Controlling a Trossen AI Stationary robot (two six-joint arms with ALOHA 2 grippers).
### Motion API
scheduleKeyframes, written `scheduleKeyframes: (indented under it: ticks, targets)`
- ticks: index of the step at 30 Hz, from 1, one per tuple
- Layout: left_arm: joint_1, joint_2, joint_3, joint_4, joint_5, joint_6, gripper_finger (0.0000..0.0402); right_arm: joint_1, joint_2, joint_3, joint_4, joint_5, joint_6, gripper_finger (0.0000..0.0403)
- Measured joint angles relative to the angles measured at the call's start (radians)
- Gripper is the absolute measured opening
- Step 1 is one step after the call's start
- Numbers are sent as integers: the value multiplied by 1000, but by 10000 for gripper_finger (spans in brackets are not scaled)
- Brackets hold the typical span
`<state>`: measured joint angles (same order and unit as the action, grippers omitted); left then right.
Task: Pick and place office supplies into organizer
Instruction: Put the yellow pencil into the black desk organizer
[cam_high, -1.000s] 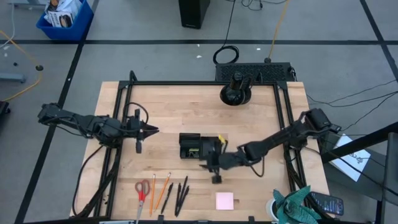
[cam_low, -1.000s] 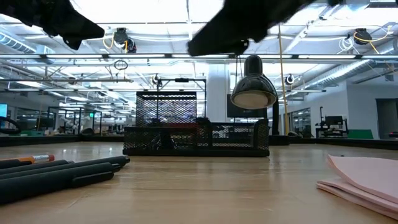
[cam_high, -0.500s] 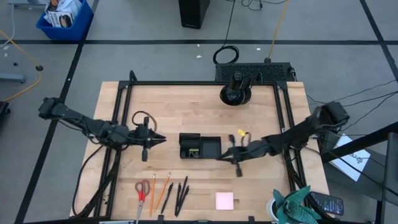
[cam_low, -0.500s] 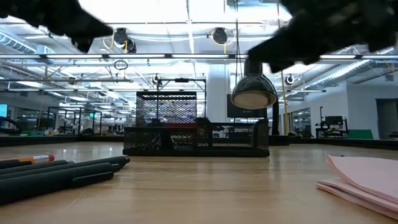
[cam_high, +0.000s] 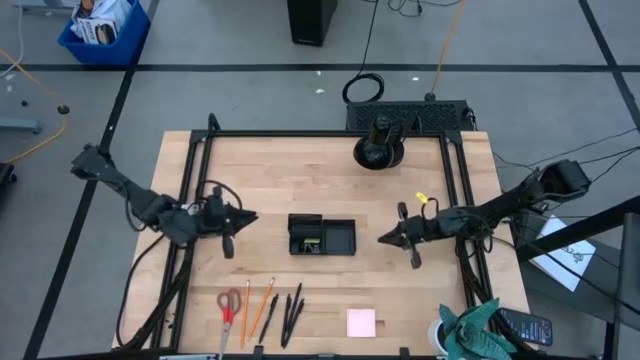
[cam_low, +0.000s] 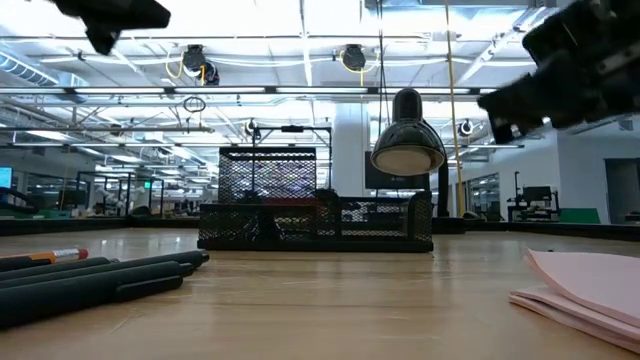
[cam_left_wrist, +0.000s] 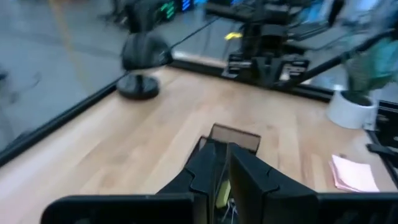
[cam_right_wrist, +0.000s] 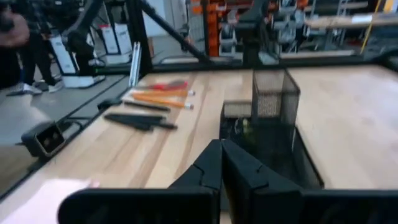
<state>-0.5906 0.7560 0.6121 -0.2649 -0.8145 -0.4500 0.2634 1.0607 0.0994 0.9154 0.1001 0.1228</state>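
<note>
The black mesh organizer (cam_high: 322, 236) (cam_low: 315, 222) stands mid-table with a small yellow-green piece (cam_high: 313, 243) in its left compartment. Along the near edge lie the red-handled scissors (cam_high: 228, 308), orange pencils (cam_high: 258, 305), black pens (cam_high: 290, 312) (cam_low: 90, 275) and pink sticky-note pad (cam_high: 361, 322) (cam_low: 590, 285). My left gripper (cam_high: 250, 215) (cam_left_wrist: 222, 158) hovers left of the organizer, pointing at it, its fingers together but for a thin slit. My right gripper (cam_high: 382, 238) (cam_right_wrist: 222, 155) hovers right of the organizer, shut and holding nothing.
A round black stand with a lamp (cam_high: 379, 152) (cam_low: 408, 145) sits at the far edge. Black frame rails (cam_high: 195, 230) run along the table's left and right sides. A teal-leaved plant in a white pot stands at the near right corner.
My right gripper has drawn back from over the organizer toward the table's right edge, staying at about the same height. My left gripper has risen slightly and shifted a little toward the near edge as its arm swung. The organizer and the supplies have stayed in place.
</note>
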Motion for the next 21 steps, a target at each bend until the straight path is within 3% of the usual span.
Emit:
scheduleKeyframes:
  ticks: [5, 10, 16, 21]
  targets:
    - [-81, 195, 247, -352, -72, -303, 46, 0, 0, -53, 48, -2, 57, 0]
    - [-107, 436, 491, -650, 2, -624, 46, 0, -3, -64, 45, -24, 47, 0]
    - [-158, 723, 723, -946, 278, -1018, 46, -2, -3, -62, 78, -108, 12, 0]
    - [-229, 889, 806, -974, 515, -1332, 46, -2, -3, -62, 78, -120, 1, 0]
